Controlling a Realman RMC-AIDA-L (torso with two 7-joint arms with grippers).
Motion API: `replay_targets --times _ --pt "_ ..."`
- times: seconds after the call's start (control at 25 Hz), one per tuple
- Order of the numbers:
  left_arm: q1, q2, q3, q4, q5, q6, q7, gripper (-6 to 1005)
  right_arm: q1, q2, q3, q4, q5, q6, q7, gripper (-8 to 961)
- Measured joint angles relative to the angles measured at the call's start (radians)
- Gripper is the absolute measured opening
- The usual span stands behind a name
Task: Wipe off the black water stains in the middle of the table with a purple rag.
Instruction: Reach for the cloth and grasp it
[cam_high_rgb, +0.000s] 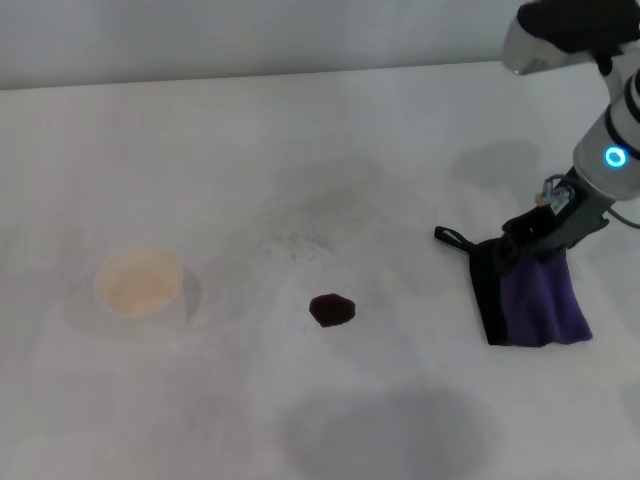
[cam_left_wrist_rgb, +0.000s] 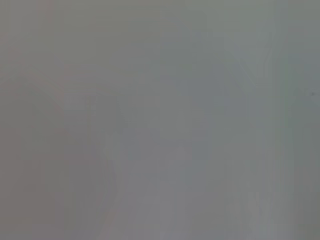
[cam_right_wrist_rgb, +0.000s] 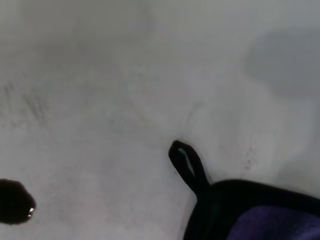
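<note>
The table (cam_high_rgb: 200, 120) is a broad, matte white surface with faint grey smudges, among them a speckled grey patch (cam_high_rgb: 300, 225) near the middle, and soft shadows fall across its near edge. At the far edge it meets a plain pale wall (cam_high_rgb: 250, 30). The black water stains (cam_high_rgb: 331, 309) amount to one small, roundish, dark brown-black blot with a wet glint, lying in the middle of the table just nearer than the speckled patch. The purple rag (cam_high_rgb: 540, 300) is a small folded cloth with black edging down its left side and a thin black loop (cam_high_rgb: 452, 238) sticking out at its far-left corner; it lies on the table well to the right of the blot. The right gripper (cam_high_rgb: 545, 235) is down at the rag's far edge, its dark fingers part open at the cloth there. A white paper cup (cam_high_rgb: 139, 283) stands well to the left of the blot, with bare table between the cup, the blot and the rag. The left wrist view shows only a blank grey field, and the left gripper appears in no view.
</note>
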Motion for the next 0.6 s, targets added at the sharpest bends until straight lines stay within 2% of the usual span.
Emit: replay_targets --times 0.6 --pt "0.023 -0.005 0.0 0.012 0.009 -0.015 0.0 887 -0.023 0.0 -0.078 -0.089 -0.054 -0.098 0.001 448"
